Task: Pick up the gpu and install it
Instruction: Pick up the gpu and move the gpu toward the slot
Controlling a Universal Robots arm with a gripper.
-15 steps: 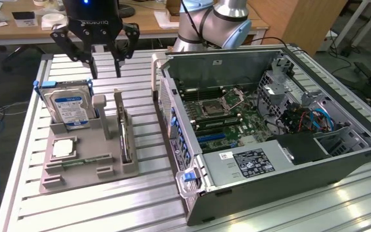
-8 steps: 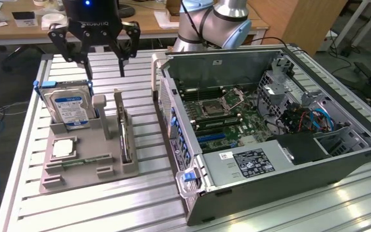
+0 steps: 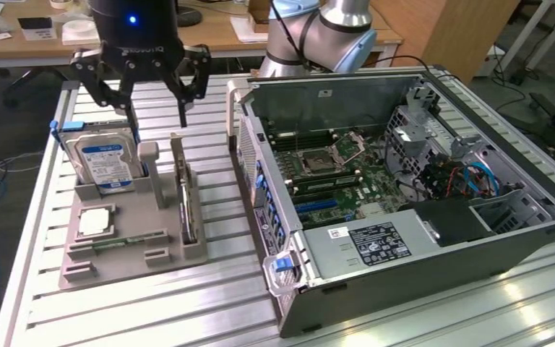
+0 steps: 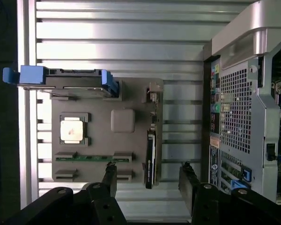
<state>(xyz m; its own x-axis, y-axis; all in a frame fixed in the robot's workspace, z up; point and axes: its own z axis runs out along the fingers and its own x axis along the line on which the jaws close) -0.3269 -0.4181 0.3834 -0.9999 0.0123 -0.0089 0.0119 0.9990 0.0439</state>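
Observation:
The gpu (image 3: 187, 199) is a thin dark card standing on edge in a slot of the grey holder (image 3: 133, 264), with its metal bracket at the far end. From above it appears edge-on as the gpu (image 4: 151, 154). My gripper (image 3: 154, 116) hangs high above the gpu, open and holding nothing. In the wrist view the gripper (image 4: 149, 178) has its two black fingers (image 4: 110, 178) spread either side of the gpu's near end, well above it.
A hard drive (image 3: 104, 163) with blue rails stands upright in the holder. A processor chip (image 3: 95, 222) and a green memory stick (image 3: 113, 242) lie there too. The open computer case (image 3: 509, 238) lies at the exterior view's right, motherboard (image 3: 331, 181) exposed.

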